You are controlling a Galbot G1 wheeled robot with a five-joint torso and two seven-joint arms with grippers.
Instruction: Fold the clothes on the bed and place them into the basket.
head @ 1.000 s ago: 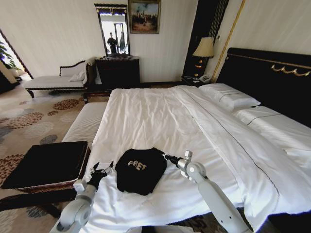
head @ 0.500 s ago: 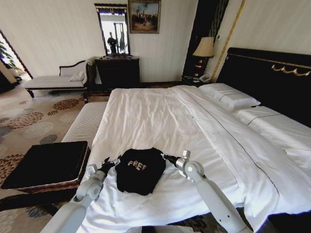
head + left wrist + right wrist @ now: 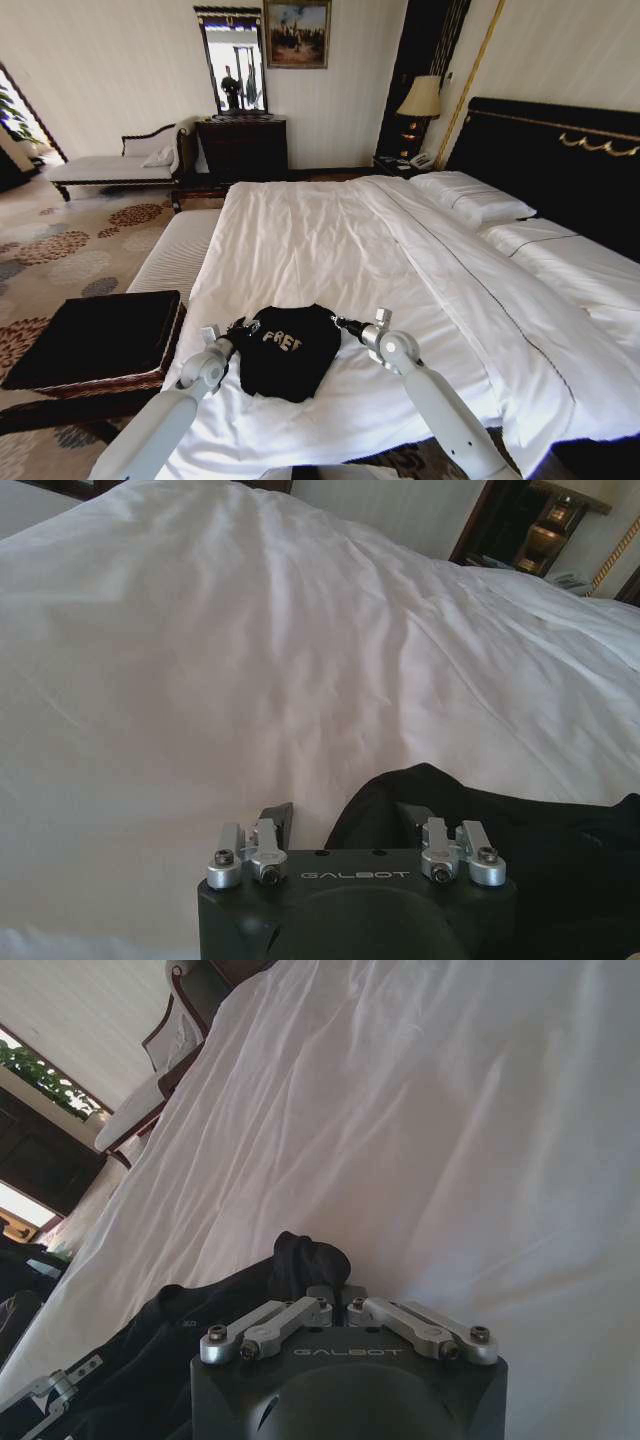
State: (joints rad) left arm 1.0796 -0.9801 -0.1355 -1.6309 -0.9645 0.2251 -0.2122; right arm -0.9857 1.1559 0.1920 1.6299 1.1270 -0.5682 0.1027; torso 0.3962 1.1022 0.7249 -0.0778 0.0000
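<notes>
The clothes are one black T-shirt [image 3: 287, 350] with white lettering, lying spread out near the foot of the bed [image 3: 330, 230]. My left gripper [image 3: 241, 328] is at the shirt's left edge. In the left wrist view this gripper [image 3: 345, 815] is open, its fingers [image 3: 280, 816] spread either side of a fold of the T-shirt [image 3: 470, 810]. My right gripper [image 3: 341, 323] is at the shirt's right edge. The right wrist view shows the gripper [image 3: 330, 1295] shut on a bunched corner of the T-shirt [image 3: 305, 1258]. The basket [image 3: 100, 383], wicker with black lining, sits left of the bed's foot.
A striped white bench [image 3: 175, 255] runs along the bed's left side behind the basket. Pillows [image 3: 470, 200] and a black headboard [image 3: 560, 150] are at the right. A chaise [image 3: 110, 165], a dark dresser [image 3: 243, 148] and a lamp [image 3: 420, 100] line the far wall.
My left arm has reached forward and to the right, bringing its gripper from beside the shirt to the shirt's left edge. The right gripper has stayed at the right edge.
</notes>
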